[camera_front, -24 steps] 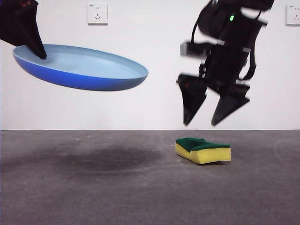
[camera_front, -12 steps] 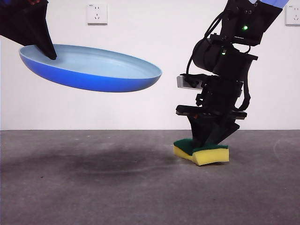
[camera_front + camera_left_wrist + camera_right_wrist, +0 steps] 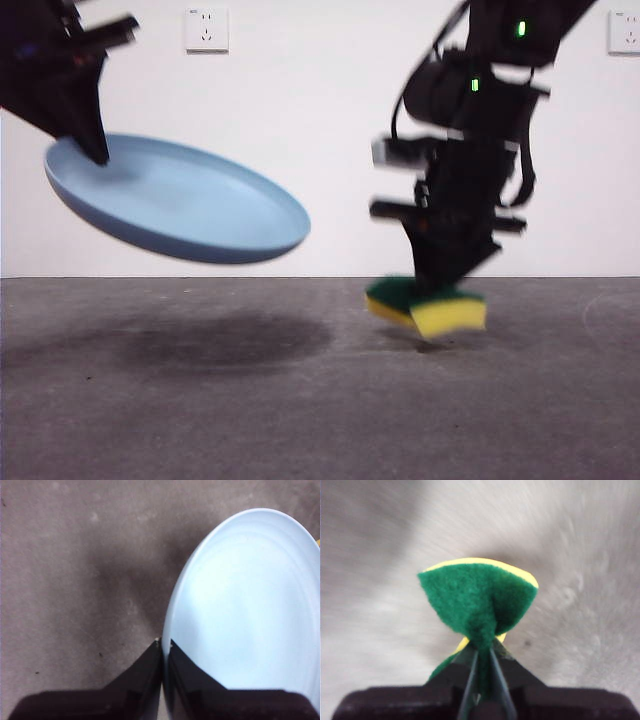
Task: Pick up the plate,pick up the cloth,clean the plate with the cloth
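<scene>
Plate (image 3: pixel 180 205) first, on the left of the front view: light blue, round and shallow, it hangs in the air above the grey table (image 3: pixel 300 400), tilted so its inside faces the camera, with a dark shadow on the table under it. The left gripper (image 3: pixel 92 148) comes down from the upper left corner and pinches the plate's rim on its high left side; in the left wrist view the left gripper (image 3: pixel 163 645) has its two black jaws nearly together with the thin rim between them, one jaw inside the plate (image 3: pixel 245 615), one outside.

Two white wall sockets (image 3: pixel 207 29) sit on the white wall behind; no writing can be read on them.

Further right, the right gripper (image 3: pixel 440 290) reaches down from the upper right and clamps the cloth (image 3: pixel 428 308), a yellow sponge with a green top, lifted just clear of the table and blurred. In the right wrist view the right gripper (image 3: pixel 481 652) squeezes the cloth (image 3: pixel 479 597) so hard that the green face bulges out beyond the jaws.
</scene>
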### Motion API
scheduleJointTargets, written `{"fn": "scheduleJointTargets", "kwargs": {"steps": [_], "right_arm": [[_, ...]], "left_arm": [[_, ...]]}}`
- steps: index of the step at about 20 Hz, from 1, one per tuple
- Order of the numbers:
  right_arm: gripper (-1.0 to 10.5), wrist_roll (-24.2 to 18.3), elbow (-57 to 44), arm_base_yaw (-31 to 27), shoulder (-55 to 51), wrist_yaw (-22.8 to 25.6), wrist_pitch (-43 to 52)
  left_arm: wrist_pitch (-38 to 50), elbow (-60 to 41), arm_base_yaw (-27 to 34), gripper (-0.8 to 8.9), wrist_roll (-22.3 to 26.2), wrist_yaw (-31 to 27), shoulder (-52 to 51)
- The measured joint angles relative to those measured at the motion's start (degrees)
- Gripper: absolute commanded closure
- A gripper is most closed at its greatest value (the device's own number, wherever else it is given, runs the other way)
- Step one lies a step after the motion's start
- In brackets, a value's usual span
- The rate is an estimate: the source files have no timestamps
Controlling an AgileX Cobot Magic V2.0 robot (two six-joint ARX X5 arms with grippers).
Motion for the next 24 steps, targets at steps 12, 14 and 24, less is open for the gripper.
{"fn": "scheduleJointTargets", "kwargs": {"steps": [12,14,24], "right_arm": [[9.6,4.7,0.0,12.3,-9.7,-3.6,4.8],[9.6,5.6,0.0,13.9,-8.2,-4.5,5.1],[9.6,3.3,0.1,20.3,-3.8,8.0,-9.2]], "left_arm": [[7.6,0.0,-7.6,8.22,-2.1,6.5,12.1],[9.0,0.0,-7.9,8.21,-3.1,7.7,12.1],[10.3,0.0,-7.8,8.22,-5.2,8.8,12.1]]}}
